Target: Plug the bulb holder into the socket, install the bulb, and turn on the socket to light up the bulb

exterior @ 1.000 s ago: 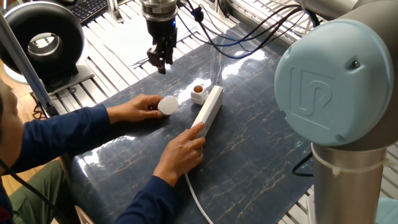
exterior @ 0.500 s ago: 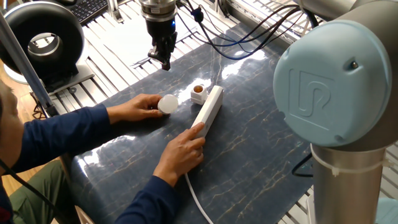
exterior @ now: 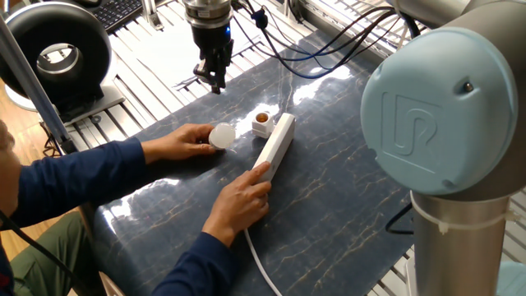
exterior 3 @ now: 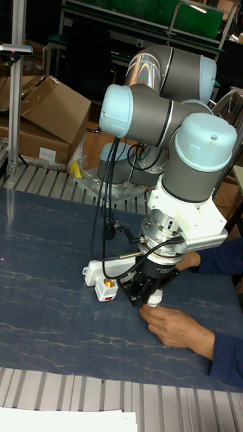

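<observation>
The gripper (exterior: 215, 80) hung above the table (exterior: 345, 189), fingers nearly together, holding nothing; the bulb (exterior: 221, 136) was below and nearer, held in a person's fingers (exterior: 182, 142); the bulb holder (exterior: 261, 122) sat touching the socket (exterior: 274, 147), beside it.

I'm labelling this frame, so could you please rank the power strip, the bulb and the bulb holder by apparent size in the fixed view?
1. Power strip, clearly the largest.
2. Bulb, partly hidden by the person's hand.
3. Bulb holder, slightly smaller than the bulb; the strip hides part of it, so this is unsure.
</observation>
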`<action>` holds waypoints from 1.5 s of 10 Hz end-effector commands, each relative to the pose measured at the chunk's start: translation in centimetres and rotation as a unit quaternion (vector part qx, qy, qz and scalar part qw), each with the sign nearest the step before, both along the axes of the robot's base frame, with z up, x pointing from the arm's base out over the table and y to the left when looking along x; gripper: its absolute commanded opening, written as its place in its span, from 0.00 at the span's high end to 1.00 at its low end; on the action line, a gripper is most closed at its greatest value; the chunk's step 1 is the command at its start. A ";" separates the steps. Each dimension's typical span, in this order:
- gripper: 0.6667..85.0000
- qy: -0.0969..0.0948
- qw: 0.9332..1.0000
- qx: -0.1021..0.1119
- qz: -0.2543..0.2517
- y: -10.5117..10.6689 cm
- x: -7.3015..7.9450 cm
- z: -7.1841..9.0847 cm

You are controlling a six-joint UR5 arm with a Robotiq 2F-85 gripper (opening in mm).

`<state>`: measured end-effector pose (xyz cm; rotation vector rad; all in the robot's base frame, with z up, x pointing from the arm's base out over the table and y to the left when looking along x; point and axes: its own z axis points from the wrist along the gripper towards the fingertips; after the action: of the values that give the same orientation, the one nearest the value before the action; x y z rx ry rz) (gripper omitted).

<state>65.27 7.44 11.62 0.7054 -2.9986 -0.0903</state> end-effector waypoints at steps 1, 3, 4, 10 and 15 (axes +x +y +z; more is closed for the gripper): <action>0.25 0.000 1.000 0.017 0.014 0.7 0.0 0.2; 0.14 0.010 1.000 0.024 0.015 1.2 -0.6 0.4; 0.14 0.010 1.000 0.021 0.014 1.0 -0.6 0.4; 0.17 -0.012 0.998 0.030 -0.052 3.9 1.0 0.3; 0.17 -0.045 0.998 0.032 -0.038 3.2 2.5 -0.2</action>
<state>66.86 10.81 11.54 0.5900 -3.0874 -0.1547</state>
